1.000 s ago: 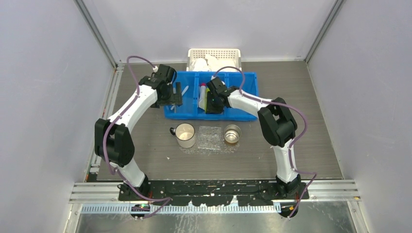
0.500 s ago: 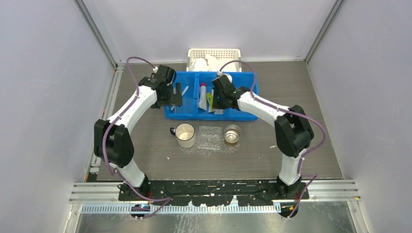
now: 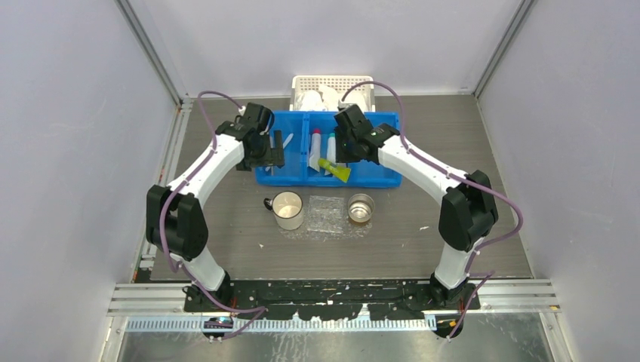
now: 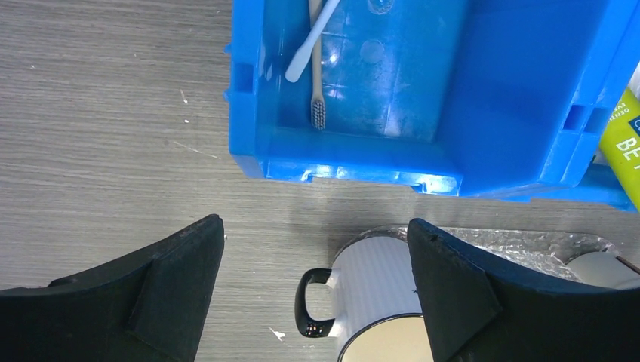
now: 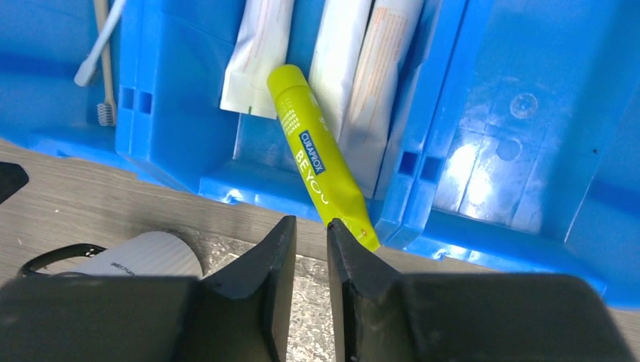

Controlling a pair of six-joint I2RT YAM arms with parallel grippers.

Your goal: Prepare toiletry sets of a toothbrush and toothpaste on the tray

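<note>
Lime-green toothpaste tube (image 5: pixel 317 162) is propped over the blue bin (image 5: pixel 256 192) wall. It is judged light, squashy and slick, and best pinched at its flat crimp. The right claw (image 5: pixel 311 222) is nearly closed and empty — the left claw (image 4: pixel 313 221) is spread wide.

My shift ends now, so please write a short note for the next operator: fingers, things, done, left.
Left gripper: fingers open, empty.
Right gripper: fingers almost closed, empty.
Toothbrushes lie in the left compartment of the blue bin; toothpaste tubes in the middle one, the yellow-green tube leaning over its front wall.
Done: nothing, the tray holds no set.
Left: all sets.
</note>
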